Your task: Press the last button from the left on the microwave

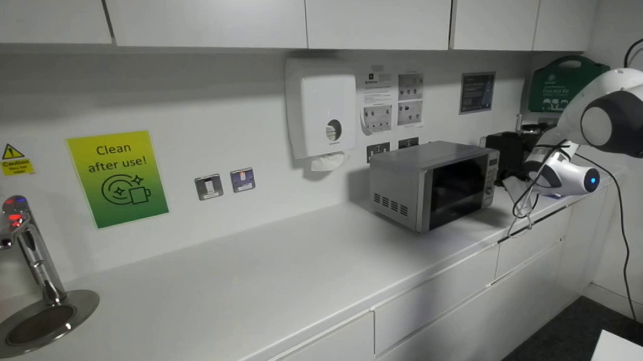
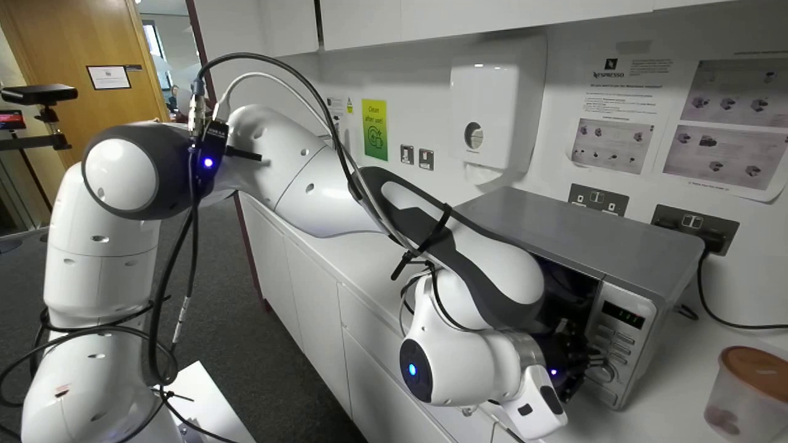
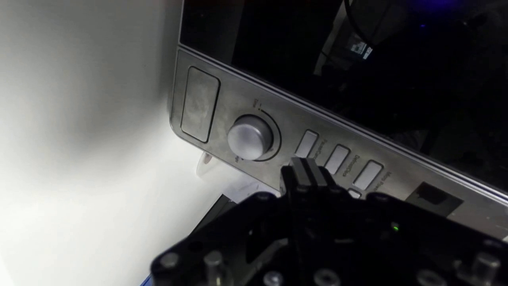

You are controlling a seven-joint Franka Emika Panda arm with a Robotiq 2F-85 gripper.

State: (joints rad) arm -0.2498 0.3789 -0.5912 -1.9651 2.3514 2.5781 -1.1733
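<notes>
The silver-grey microwave stands on the counter in both exterior views (image 1: 394, 174) (image 2: 585, 237). Its control panel fills the middle of the wrist view, tilted. The panel has a large rectangular button (image 3: 200, 104) at the left end, a round knob (image 3: 248, 138), and small buttons marked Pause/Cancel (image 3: 306, 143), Defrost/Clock (image 3: 336, 159) and Micro Power (image 3: 368, 175). My gripper (image 3: 304, 162) is shut with nothing between its fingers. The fingertips overlap the lower end of the Pause/Cancel button in the wrist view; I cannot tell whether they touch. The fingers hide more of the panel's lower edge.
A clear container with an orange lid (image 2: 760, 375) stands on the counter beside the microwave's panel end. A black appliance (image 1: 507, 148) stands behind my wrist. A white dispenser (image 1: 321, 110) hangs on the wall. A power cable (image 2: 726, 317) runs behind the microwave.
</notes>
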